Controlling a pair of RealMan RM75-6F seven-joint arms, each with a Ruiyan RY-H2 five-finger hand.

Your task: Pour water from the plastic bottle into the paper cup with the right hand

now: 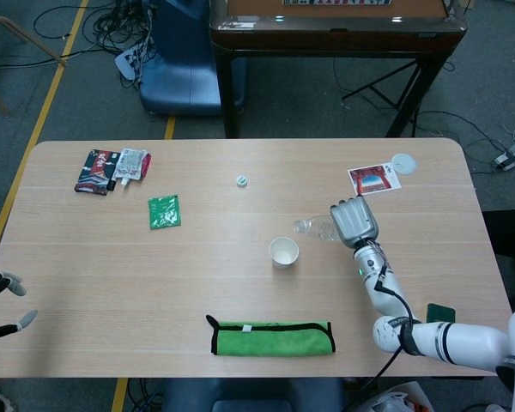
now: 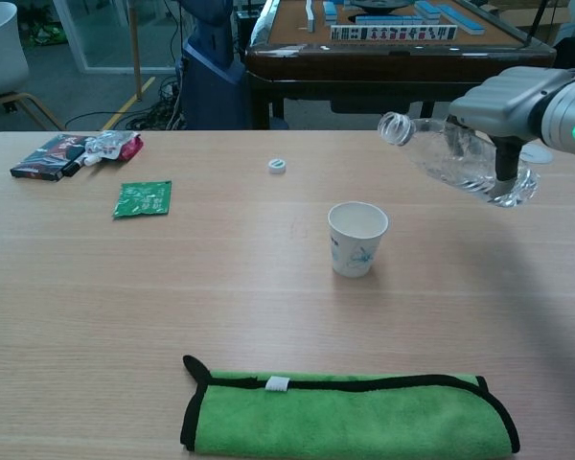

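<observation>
The right hand [image 2: 506,103] has its fingers [image 2: 505,158] wrapped around the plastic bottle [image 2: 452,157], held in the air and tipped well over, its open neck pointing toward the paper cup [image 2: 356,238]. The cup stands upright on the bench [image 2: 172,287], below and to the left of the bottle's mouth. Nearer the front edge lies a folded green cloth [image 2: 350,414]. The left hand [image 1: 0,300] hangs off the bench's corner, fingers spread, holding nothing.

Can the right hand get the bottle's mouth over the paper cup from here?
Probably yes: the right hand holds the bottle tilted, up and to the right of the paper cup, nothing between them.
</observation>
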